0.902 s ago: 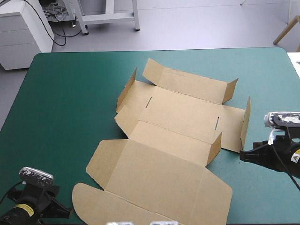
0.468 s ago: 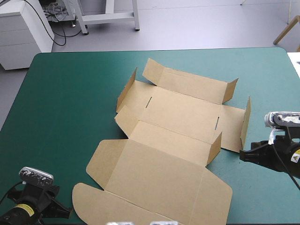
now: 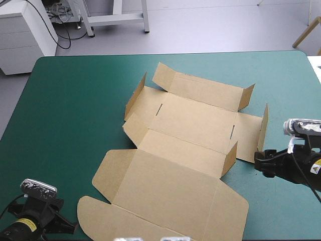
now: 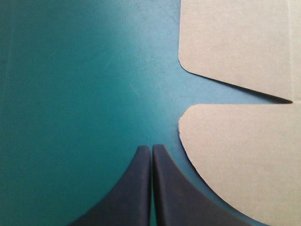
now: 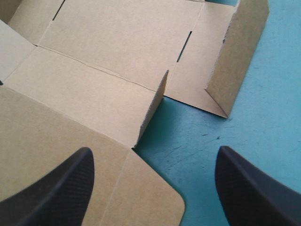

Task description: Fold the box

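At the table's near left corner the left gripper [image 4: 151, 147] sits low over the teal-green cover [image 3: 75, 100], its black fingers pressed together into one point, just beside a rounded lid flap [image 4: 235, 155] of the box [image 3: 175, 150], where it was earlier; the box lies mid-table, lid flat toward the near edge, low walls raised farther back, unchanged; by its right side the right gripper [image 3: 257, 163], fingers spread wide, has edged slightly closer to the small upright flap [image 3: 229, 158] than just before, not touching it.
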Robot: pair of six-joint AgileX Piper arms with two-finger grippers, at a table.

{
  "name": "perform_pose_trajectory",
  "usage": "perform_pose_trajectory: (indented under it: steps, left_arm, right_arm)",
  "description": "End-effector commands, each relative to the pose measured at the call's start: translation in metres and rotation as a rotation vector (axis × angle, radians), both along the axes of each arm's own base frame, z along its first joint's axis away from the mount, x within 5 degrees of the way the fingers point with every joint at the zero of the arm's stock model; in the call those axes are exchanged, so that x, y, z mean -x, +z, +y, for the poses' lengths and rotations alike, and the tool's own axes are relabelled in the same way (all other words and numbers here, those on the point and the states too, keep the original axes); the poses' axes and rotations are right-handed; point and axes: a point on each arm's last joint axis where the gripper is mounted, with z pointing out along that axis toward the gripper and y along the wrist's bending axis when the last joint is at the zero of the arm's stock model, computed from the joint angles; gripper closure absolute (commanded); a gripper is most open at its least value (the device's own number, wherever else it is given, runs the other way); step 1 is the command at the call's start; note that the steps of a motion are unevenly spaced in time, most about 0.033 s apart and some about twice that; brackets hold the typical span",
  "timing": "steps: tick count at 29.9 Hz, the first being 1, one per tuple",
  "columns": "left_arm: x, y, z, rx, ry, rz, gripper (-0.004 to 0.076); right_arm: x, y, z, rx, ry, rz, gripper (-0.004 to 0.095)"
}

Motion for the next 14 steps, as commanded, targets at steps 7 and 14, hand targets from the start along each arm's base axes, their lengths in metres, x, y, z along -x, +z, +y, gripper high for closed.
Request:
perform_pose_trajectory:
  steps: [7,14]
  left_arm:
    - [-0.005,0.009,-0.001,0.021,0.004,-0.062,0.0734]
    - [-0.005,0.009,-0.001,0.021,0.004,-0.062,0.0734]
  right_arm:
    - [-0.025,0.001,0.008,-0.069,0.027,0.014,0.0280]
    - [-0.055,-0.014,0.011,-0.063,0.043,0.125,0.0284]
